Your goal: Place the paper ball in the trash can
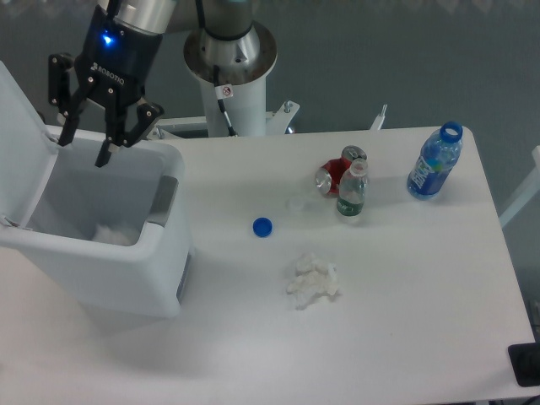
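Paper ball (114, 232): white crumpled wad, lying on the bin floor near the front wall. Bin (126, 274): white, boxy, lid hinged open at left, table's left end.

On the white table (405, 278) sit a flat paper wad (312, 282), blue cap (262, 226), red can (336, 174), and two bottles (352, 191) (434, 162).
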You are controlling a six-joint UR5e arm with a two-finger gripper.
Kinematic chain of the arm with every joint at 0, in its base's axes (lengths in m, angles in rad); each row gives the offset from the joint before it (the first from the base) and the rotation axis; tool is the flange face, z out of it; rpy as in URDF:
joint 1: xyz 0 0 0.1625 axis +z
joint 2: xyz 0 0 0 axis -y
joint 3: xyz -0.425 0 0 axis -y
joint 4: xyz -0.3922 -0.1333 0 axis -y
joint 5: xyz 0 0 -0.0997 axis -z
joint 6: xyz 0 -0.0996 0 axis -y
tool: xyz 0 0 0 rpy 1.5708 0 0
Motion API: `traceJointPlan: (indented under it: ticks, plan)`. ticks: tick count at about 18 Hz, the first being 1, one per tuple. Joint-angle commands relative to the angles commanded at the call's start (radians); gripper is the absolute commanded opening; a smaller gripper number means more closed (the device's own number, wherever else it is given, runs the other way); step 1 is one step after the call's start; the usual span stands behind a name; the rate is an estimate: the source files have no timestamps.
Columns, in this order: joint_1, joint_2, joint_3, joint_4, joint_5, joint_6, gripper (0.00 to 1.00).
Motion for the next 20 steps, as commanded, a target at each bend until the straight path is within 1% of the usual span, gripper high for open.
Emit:
traceJointPlan:
  ticks: [2, 3, 5, 6, 10, 14, 17, 19, 20]
  plan:
    - [0.009, -0.003, 0.000, -0.002, 0.014, 0.029, 1.00]
    - [0.018, -0.002, -0.005, -0.003, 0.044, 0.046, 1.00]
    - [0.021, 0.005, -0.023, 0.000, 0.154, 0.113, 1.00]
    - [0.026, 0.005, -0.028, 0.000, 0.181, 0.145, 1.00]
    - [0.084, 0.000, -0.017, -0.003, 0.221, 0.215, 1.00]
    - [0.092, -0.003, -0.023, -0.003, 0.385, 0.325, 1.00]
    - [0.123, -0.003, -0.026, -0.006, 0.433, 0.409, 1.00]
    - [0.140, -0.014, -0.029, -0.006, 0.439, 0.468, 1.00]
    - [0.152, -0.017, -0.031, -0.005, 0.439, 0.474, 1.00]
